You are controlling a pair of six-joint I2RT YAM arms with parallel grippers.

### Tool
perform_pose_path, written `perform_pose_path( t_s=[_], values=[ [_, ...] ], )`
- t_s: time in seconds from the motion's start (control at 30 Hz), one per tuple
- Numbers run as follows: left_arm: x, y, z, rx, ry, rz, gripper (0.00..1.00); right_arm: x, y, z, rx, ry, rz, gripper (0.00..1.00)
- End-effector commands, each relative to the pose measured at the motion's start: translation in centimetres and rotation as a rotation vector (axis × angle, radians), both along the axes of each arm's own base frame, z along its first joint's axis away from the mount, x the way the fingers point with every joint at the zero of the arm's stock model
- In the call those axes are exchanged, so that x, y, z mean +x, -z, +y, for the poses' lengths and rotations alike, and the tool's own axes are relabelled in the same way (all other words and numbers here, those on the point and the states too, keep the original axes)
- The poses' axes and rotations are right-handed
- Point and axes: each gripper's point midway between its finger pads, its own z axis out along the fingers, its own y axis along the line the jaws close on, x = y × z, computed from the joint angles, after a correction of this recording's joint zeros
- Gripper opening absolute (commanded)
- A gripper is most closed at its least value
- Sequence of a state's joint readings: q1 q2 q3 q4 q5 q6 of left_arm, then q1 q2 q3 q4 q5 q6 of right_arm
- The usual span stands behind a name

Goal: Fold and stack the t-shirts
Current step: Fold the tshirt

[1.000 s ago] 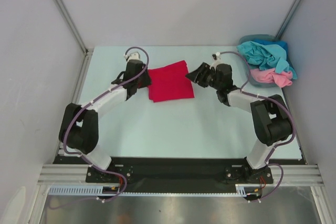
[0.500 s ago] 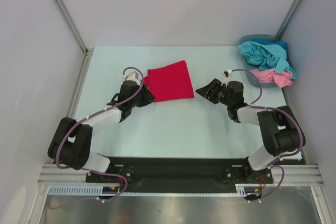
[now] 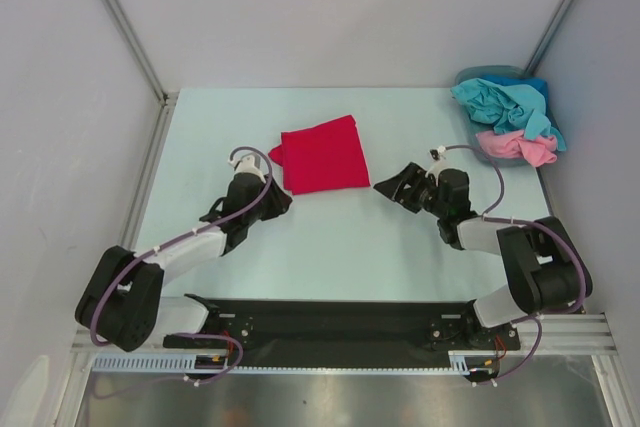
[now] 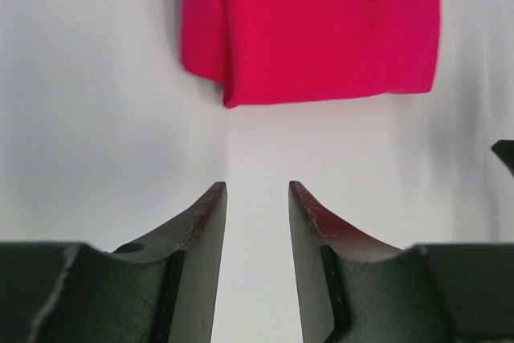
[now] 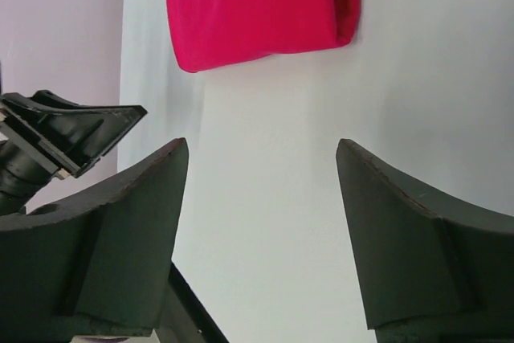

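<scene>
A crimson red t-shirt (image 3: 320,154) lies folded into a small rectangle on the table, toward the back centre. It shows at the top of the left wrist view (image 4: 313,26) and of the right wrist view (image 5: 257,7). My left gripper (image 3: 278,197) is open and empty, low over the table just near-left of the red shirt, apart from it. My right gripper (image 3: 392,187) is open wide and empty, near-right of the shirt. A teal-blue t-shirt (image 3: 505,105) and a light pink t-shirt (image 3: 515,147) lie crumpled in the basket at the back right.
The blue-grey plastic basket (image 3: 482,75) stands in the back right corner against the wall. Grey walls with metal posts close in the table on three sides. The left gripper's fingertips (image 5: 76,136) show at the left edge of the right wrist view.
Both arms have drawn back from the folded red shirt toward the near edge and lowered. The shirt lies still.
</scene>
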State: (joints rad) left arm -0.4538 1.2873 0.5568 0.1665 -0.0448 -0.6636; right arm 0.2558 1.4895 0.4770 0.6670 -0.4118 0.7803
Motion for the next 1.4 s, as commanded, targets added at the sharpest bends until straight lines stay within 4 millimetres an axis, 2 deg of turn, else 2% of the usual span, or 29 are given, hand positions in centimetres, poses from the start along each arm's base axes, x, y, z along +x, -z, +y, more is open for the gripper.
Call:
perform_pose_path(
  t_s=[0.0, 0.1, 0.13, 0.2, 0.3, 0.33, 0.43, 0.5, 0.53, 0.6, 0.63, 0.67, 0.7, 0.77, 0.83, 0.87, 0.9, 0.97, 1.0, 1.17, 1.3, 1.33, 1.37],
  values=[
    [-0.1, -0.2, 0.7, -0.008, -0.059, -0.027, 0.43, 0.3, -2.5, 0.4, 0.021, -0.034, -0.109, 0.8],
    [0.0, -0.6, -0.2, -0.035, -0.019, -0.038, 0.43, 0.7, -3.0, 0.5, 0.076, -0.043, -0.115, 0.83],
    [-0.2, -0.7, -0.7, -0.057, 0.007, -0.036, 0.43, 1.0, -2.0, 0.5, 0.091, -0.045, -0.085, 0.84],
    [-0.1, -0.9, -1.4, -0.084, 0.027, -0.048, 0.43, 1.7, -2.4, 0.5, 0.164, -0.046, -0.087, 0.84],
    [-0.5, -1.1, -2.3, -0.102, 0.044, -0.049, 0.43, 2.7, -1.6, 0.8, 0.225, -0.045, -0.07, 0.84],
    [-0.9, -1.4, -2.9, -0.104, 0.063, -0.054, 0.43, 3.0, -0.8, 0.9, 0.236, -0.044, -0.058, 0.84],
    [-1.7, -1.5, -3.4, -0.089, 0.093, -0.056, 0.43, 3.6, -0.5, 1.2, 0.293, -0.04, -0.044, 0.85],
    [-1.6, -1.4, -2.9, -0.063, 0.077, -0.061, 0.43, 3.8, -0.4, 1.5, 0.299, -0.042, -0.04, 0.86],
    [-1.6, -1.1, -2.6, -0.044, 0.075, -0.051, 0.43, 4.1, 0.1, 1.5, 0.283, -0.037, -0.017, 0.88],
    [-1.5, -1.0, -2.4, -0.028, 0.072, -0.054, 0.43, 4.4, -0.3, 1.7, 0.233, -0.035, -0.025, 0.89],
    [-1.5, -1.0, -2.4, -0.025, 0.071, -0.056, 0.43, 4.5, 0.4, 1.5, 0.169, -0.034, -0.001, 0.9],
    [-1.5, -1.2, -2.3, -0.022, 0.067, -0.061, 0.43, 4.8, -0.5, 1.3, 0.137, -0.02, -0.027, 0.91],
    [-1.5, -1.2, -2.2, -0.015, 0.061, -0.065, 0.43, 4.5, 0.3, 1.2, 0.102, -0.013, 0.015, 0.91],
    [-1.5, -1.5, -2.0, 0.0, 0.051, -0.074, 0.43, 5.1, -0.5, 0.6, 0.044, 0.013, -0.014, 0.91],
    [-1.4, -1.8, -1.9, 0.038, 0.036, -0.083, 0.43, 4.6, -0.7, 0.3, -0.036, 0.031, 0.018, 0.91],
    [-1.4, -1.9, -1.9, 0.053, 0.033, -0.088, 0.43, 5.5, -1.5, -0.4, -0.114, 0.074, -0.023, 0.92],
    [-1.3, -2.6, -1.9, 0.067, 0.031, -0.105, 0.43, 5.5, -2.7, -0.7, -0.155, 0.09, -0.053, 0.92],
    [-1.7, -2.6, -1.7, 0.108, 0.02, -0.107, 0.43, 4.9, -2.4, -1.5, -0.263, 0.129, -0.033, 0.93],
    [-1.7, -3.1, -1.7, 0.113, 0.015, -0.118, 0.43, 4.9, -3.5, -1.7, -0.271, 0.141, -0.05, 0.93],
    [-2.1, -3.2, -0.5, 0.175, -0.027, -0.132, 0.43, 3.9, -3.9, -2.7, -0.32, 0.165, -0.046, 0.93],
    [-1.3, -3.3, 0.6, 0.229, -0.098, -0.131, 0.43, 3.6, -3.6, -2.7, -0.315, 0.159, -0.04, 0.93],
    [-1.5, -2.2, 0.9, 0.263, -0.095, -0.097, 0.43, 3.5, -3.3, -2.5, -0.312, 0.152, -0.033, 0.93],
    [-1.3, -2.1, 0.9, 0.267, -0.104, -0.095, 0.43, 3.5, -3.1, -2.5, -0.311, 0.153, -0.029, 0.93]
  ],
)
